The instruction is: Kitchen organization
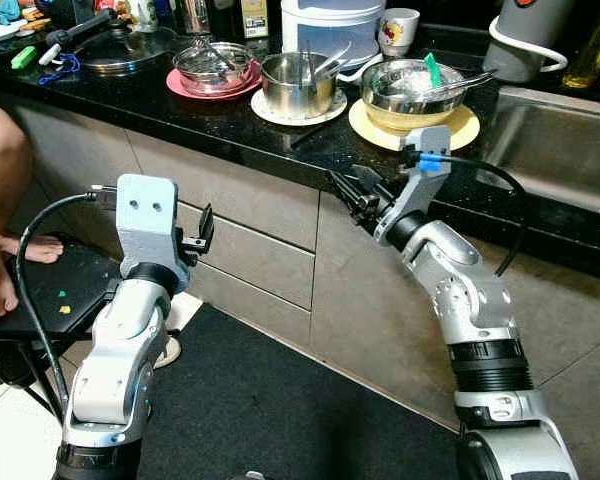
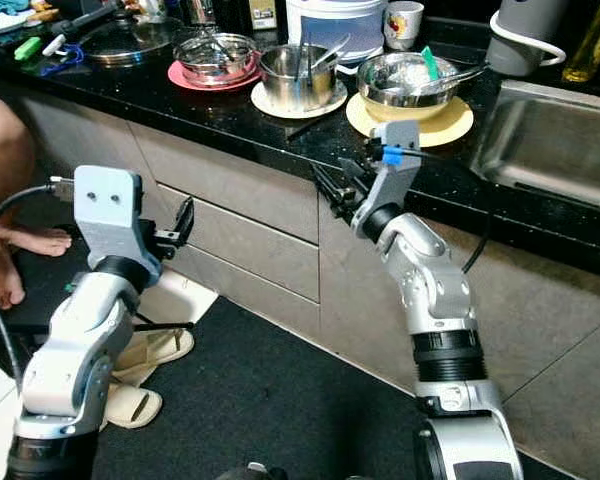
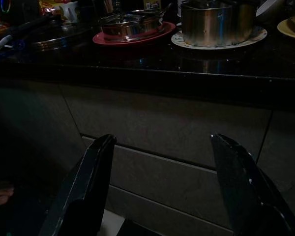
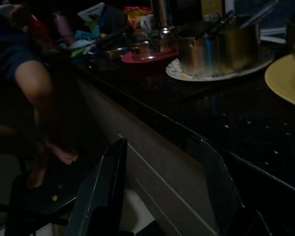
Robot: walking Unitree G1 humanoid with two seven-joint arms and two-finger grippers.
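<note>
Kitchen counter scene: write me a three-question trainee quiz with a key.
1. True or false: the steel pot stands on a red plate.
2. Which dish sits on the yellow plate? A) steel bowl B) mug C) pan lid
3. Fill in: the right gripper is raised to the edge of the black ____, fingers apart.

Key:
1. False; it stands on a white plate. The red plate carries the glass-lidded dish.
2. A, the steel bowl with utensils in it.
3. Countertop. The left gripper is lower, open, facing the drawer fronts.
</note>
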